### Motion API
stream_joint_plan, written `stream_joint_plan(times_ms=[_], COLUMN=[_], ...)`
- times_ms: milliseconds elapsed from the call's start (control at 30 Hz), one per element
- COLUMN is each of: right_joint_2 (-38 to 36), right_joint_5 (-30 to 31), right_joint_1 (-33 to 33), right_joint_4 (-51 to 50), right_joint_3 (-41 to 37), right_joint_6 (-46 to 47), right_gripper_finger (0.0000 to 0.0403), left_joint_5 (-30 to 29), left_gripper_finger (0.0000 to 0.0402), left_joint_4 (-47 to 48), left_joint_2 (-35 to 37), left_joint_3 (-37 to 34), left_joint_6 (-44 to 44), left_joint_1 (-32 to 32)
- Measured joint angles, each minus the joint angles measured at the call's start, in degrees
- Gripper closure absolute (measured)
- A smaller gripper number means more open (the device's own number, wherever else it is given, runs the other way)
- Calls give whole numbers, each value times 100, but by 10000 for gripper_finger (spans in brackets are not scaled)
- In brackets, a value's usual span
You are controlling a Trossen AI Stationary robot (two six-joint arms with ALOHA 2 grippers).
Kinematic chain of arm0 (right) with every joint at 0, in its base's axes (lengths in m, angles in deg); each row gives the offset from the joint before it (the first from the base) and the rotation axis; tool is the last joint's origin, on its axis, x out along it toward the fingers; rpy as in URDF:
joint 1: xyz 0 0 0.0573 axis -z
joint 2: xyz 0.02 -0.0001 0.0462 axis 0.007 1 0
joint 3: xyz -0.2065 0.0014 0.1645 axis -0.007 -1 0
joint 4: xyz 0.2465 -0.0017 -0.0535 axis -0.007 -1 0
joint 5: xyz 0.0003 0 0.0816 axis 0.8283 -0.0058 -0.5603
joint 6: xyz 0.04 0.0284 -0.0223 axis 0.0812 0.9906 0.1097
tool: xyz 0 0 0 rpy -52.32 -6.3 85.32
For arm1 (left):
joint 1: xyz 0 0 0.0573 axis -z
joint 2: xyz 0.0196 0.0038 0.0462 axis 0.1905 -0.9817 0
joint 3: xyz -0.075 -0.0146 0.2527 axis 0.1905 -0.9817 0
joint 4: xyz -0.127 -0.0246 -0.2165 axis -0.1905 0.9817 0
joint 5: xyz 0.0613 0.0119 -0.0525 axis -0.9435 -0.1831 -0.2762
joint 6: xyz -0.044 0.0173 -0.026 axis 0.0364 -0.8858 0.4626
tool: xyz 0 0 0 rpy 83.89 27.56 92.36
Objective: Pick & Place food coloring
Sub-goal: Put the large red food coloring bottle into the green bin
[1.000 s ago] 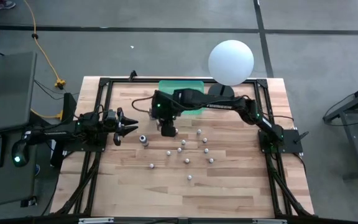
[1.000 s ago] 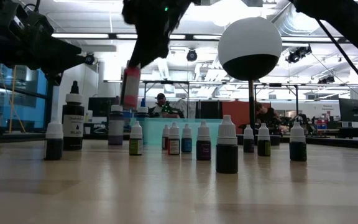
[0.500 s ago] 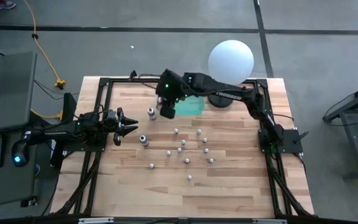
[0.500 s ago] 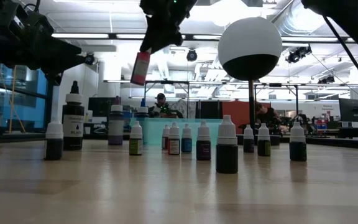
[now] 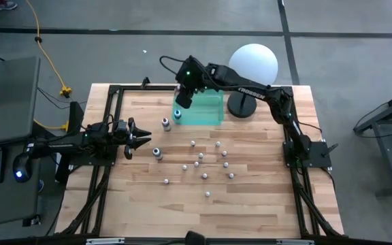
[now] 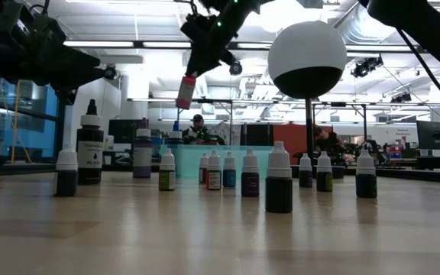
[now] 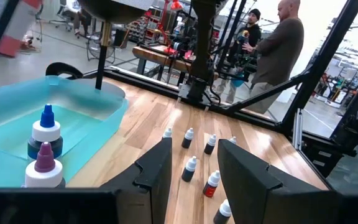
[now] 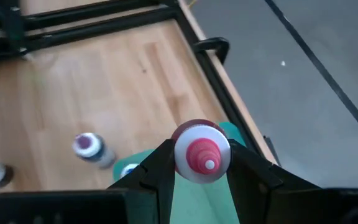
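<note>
Now red food coloring bottle [image 8: 202,151] clamped in right pincer [image 5: 184,99], above teal bin [image 5: 209,112].

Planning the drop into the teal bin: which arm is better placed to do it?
The right. Its pincer already grips a red bottle and hangs above the teal bin's left end. The left pincer is open, holds nothing, and waits at the table's left edge, away from the bin.

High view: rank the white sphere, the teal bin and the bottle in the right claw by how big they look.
1. white sphere; it may stand nearer the camera.
2. teal bin, close in size, partly hidden by the arm.
3. bottle held in the right claw, by far the smallest.
</note>
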Motion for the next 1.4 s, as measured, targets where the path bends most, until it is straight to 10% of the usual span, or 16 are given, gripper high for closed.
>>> stream_joint_plan(times_ms=[1400], right_joint_2=[1153], right_joint_5=[-274], right_joint_1=[144], right_joint_4=[107], right_joint_3=[-2], right_joint_6=[1731], right_gripper_finger=[288], left_joint_5=[9], left_gripper_finger=[273], left_joint_4=[-1], left_joint_2=[1], left_joint_3=[2], left_joint_6=[-1], left_joint_1=[1])
